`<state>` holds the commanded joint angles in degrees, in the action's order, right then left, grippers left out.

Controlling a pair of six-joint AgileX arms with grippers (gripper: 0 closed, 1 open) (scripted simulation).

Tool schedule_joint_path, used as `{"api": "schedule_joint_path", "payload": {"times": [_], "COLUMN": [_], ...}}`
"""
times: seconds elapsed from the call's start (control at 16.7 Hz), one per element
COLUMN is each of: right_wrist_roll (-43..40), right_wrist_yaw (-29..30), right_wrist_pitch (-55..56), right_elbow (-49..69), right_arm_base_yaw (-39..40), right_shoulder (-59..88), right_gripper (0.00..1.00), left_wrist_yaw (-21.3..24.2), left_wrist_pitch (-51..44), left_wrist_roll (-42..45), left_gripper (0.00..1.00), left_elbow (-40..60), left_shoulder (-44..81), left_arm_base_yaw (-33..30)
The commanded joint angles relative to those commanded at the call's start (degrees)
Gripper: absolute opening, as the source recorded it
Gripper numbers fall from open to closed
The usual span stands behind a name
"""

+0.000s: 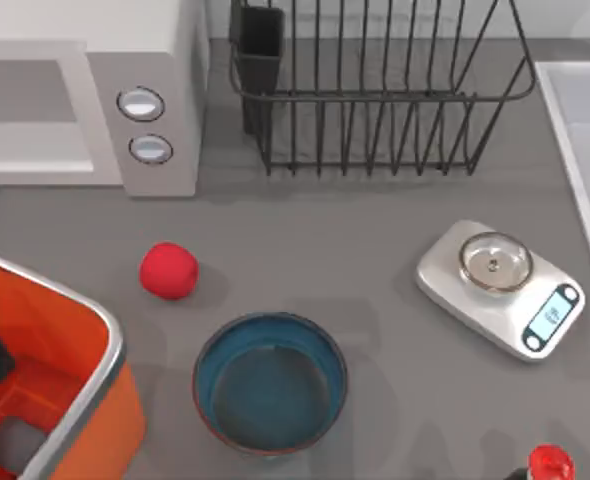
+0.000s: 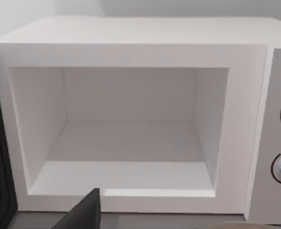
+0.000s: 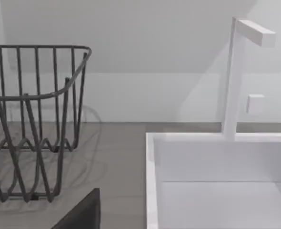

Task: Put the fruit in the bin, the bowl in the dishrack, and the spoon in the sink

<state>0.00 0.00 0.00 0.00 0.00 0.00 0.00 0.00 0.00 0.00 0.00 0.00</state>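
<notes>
Grey counter [image 1: 305, 230] is seen from above. Fruit [image 1: 168, 270] is set left of centre, just beside the bin [image 1: 95, 330] at the near left corner. Bowl [image 1: 270, 382] is placed nearer the front, upright. Dishrack [image 1: 375, 90] is stood at the back, microwave [image 1: 85, 90] to its left, sink [image 1: 580, 130] along the right edge. Scale [image 1: 500, 288] is noted right of the bowl; a red-capped bottle [image 1: 548, 465] at the front right. Fingers' opening cannot be told; their place relative to the fruit is not established.

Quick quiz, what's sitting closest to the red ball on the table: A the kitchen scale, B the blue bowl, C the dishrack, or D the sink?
B: in the top view the fruit lies just up and left of the bowl; the others sit farther off.
</notes>
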Motion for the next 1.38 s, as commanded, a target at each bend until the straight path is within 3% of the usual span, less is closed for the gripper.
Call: {"api": "schedule_joint_path", "payload": {"times": [0.24,0.54,1.02,1.38], "right_wrist_roll": [0.00,0.00,0.00,0.00], "right_wrist_yaw": [0.00,0.00,0.00,0.00], "right_wrist_pitch": [0.00,0.00,0.00,0.00], "right_elbow": [0.00,0.00,0.00,0.00], "right_arm_base_yaw": [0.00,0.00,0.00,0.00], "right_shoulder": [0.00,0.00,0.00,0.00], "right_gripper": [1.00,1.00,1.00,1.00], "left_wrist_yaw": [0.42,1.85,1.11,-0.01], "left_wrist_pitch": [-1.09,-8.60,-29.99,-47.56], "left_wrist_roll": [0.75,5.39,12.33,10.70], "left_gripper": [1.00,1.00,1.00,1.00], "left_elbow": [0.96,10.10,40.94,65.61], "left_shoulder": [1.71,16.37,64.73,95.98], "left_arm_base_yaw": [-1.49,-10.59,-25.53,-28.92]}}
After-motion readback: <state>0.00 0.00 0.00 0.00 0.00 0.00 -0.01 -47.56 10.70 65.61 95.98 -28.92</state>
